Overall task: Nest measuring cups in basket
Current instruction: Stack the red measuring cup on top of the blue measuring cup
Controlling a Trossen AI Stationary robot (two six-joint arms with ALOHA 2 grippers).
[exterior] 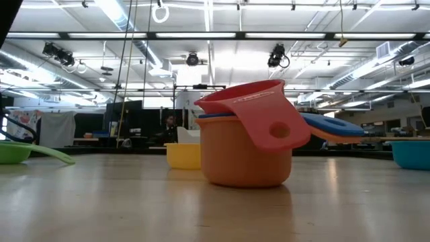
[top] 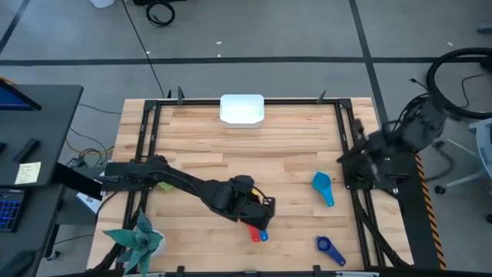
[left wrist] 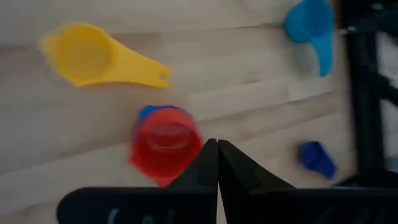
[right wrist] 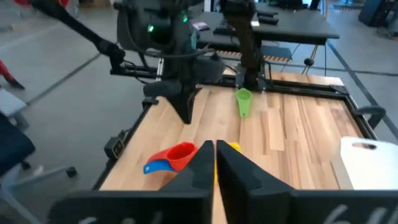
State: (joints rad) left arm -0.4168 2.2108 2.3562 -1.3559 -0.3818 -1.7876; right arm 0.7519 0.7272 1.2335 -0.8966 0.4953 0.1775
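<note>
A stack of measuring cups stands on the table near its front edge: an orange cup at the bottom, a blue one in it, and a red one tilted on top. The yellow cup, the green cup, the light blue cup and the dark blue cup lie apart on the wood. The white basket sits at the far edge. My left gripper is shut and hovers beside the stack, above the table. My right gripper is shut and moves at the right edge.
A black frame runs around the table's edges. A green plant-like object stands at the near left corner. The yellow cup and bare wood lie between the stack and the basket. A desk with a screen stands left of the table.
</note>
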